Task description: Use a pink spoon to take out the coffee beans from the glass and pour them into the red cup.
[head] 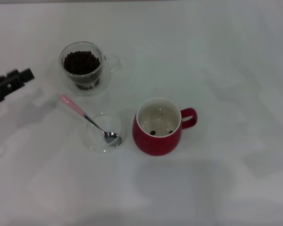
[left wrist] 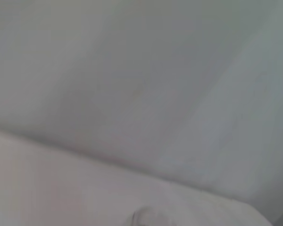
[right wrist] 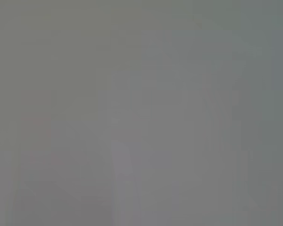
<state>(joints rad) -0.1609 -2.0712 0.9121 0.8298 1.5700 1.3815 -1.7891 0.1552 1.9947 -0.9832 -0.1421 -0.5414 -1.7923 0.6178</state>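
My left gripper (head: pixel 12 84) hovers at the table's (head: pixel 236 56) left edge, jaws unreadable, right arm unseen; pale-pink-handled metal spoon (head: pixel 89 120) rests in a shallow clear dish (head: pixel 95 142), few dark beans (head: pixel 153 132) in the deep-red ceramic mug (head: pixel 158 139), clear double-walled glass (head: pixel 84 66) mostly full.
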